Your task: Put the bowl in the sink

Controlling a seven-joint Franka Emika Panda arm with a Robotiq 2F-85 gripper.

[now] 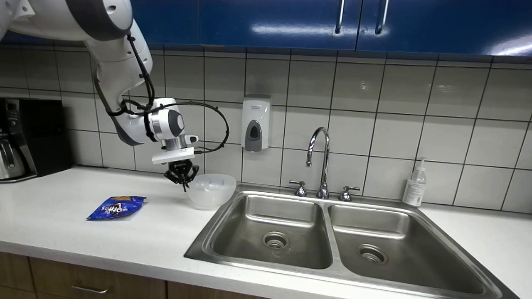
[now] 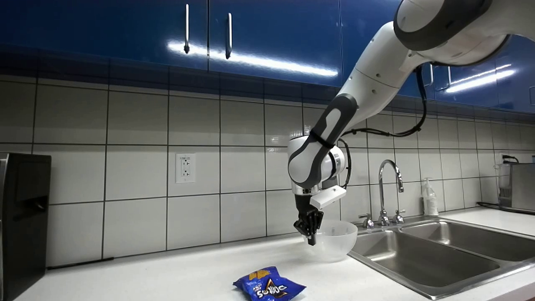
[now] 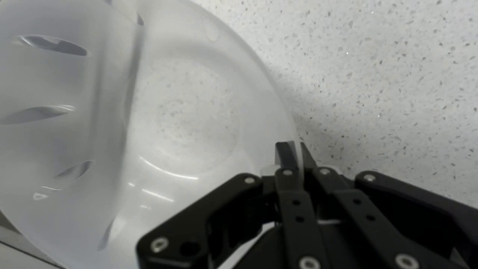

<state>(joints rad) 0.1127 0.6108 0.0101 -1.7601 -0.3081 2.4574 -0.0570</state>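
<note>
One white table (image 1: 137, 236) borders the steel sink (image 1: 335, 249), whose edge runs just beside the bowl (image 1: 214, 193). A stretch of table parts the bowl from the blue packet (image 1: 117, 207). The end effector (image 3: 297, 152) grips the bowl's rim from inside and outside.

We see the whitish, translucent bowl (image 1: 214, 192) upright on the surface (image 1: 158, 232), just beside the steel double-basin sink (image 1: 332, 236).
</note>
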